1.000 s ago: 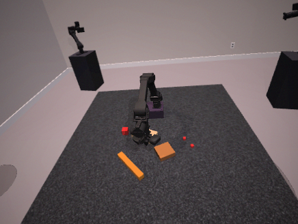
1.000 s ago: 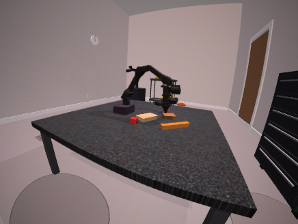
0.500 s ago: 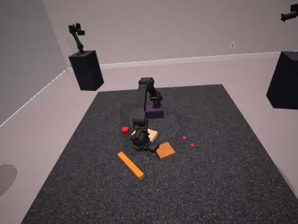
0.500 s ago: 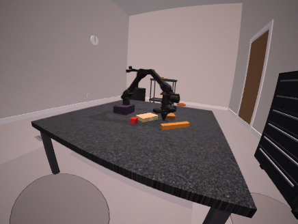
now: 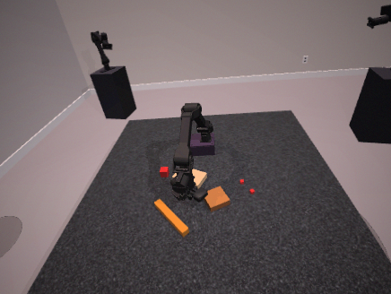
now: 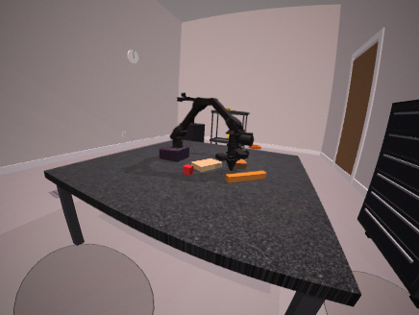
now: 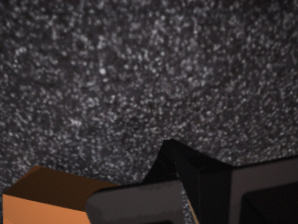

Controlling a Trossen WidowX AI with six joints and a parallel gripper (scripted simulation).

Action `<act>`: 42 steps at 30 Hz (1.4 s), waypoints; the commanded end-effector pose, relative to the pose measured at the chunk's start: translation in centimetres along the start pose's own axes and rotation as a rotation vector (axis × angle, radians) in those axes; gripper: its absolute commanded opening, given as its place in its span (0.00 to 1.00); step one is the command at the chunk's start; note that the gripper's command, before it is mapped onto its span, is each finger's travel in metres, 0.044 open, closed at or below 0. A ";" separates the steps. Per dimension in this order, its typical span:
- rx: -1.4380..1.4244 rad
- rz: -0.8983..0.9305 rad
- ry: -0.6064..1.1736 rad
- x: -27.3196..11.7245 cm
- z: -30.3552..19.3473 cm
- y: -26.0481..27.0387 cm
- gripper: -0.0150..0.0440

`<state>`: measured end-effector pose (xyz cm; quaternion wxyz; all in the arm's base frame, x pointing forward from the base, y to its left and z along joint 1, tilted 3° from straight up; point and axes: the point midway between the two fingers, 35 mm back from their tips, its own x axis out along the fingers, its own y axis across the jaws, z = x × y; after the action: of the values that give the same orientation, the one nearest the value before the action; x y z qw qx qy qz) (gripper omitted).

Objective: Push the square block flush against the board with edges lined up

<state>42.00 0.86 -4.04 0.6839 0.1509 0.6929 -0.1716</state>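
Observation:
The orange-brown square block [image 5: 217, 198] [image 6: 241, 164] [image 7: 45, 206] lies flat on the table, partly hidden by the gripper in the exterior view and cut off at the lower left of the wrist view. The tan board [image 5: 200, 177] [image 6: 207, 165] lies flat, partly hidden behind the arm in the top view. Block and board are apart. A long orange bar [image 5: 171, 217] [image 6: 246, 177] lies apart from both. My gripper [image 5: 183, 196] [image 6: 232, 168] [image 7: 169, 144] is shut and empty, pointing down low over the table, on the bar's side of the board and to the left of the block in the top view.
A red cube [image 5: 164, 171] [image 6: 187, 169] sits beside the board. Two small red cubes [image 5: 242, 181] [image 5: 252, 191] lie to the right of the block in the top view. The arm's purple base [image 5: 203, 147] [image 6: 174, 154] stands behind the board.

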 end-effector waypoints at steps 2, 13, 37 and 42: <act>-0.004 -0.001 -0.008 -0.2 0.8 0.0 0.25; -0.004 -0.001 -0.009 -0.2 1.9 0.0 0.25; -0.004 -0.001 -0.009 -0.3 2.4 -0.1 0.25; -0.004 -0.001 -0.009 -0.2 1.6 0.0 0.25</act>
<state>44.06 -0.11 -3.80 0.6878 0.1482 0.6904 -0.1684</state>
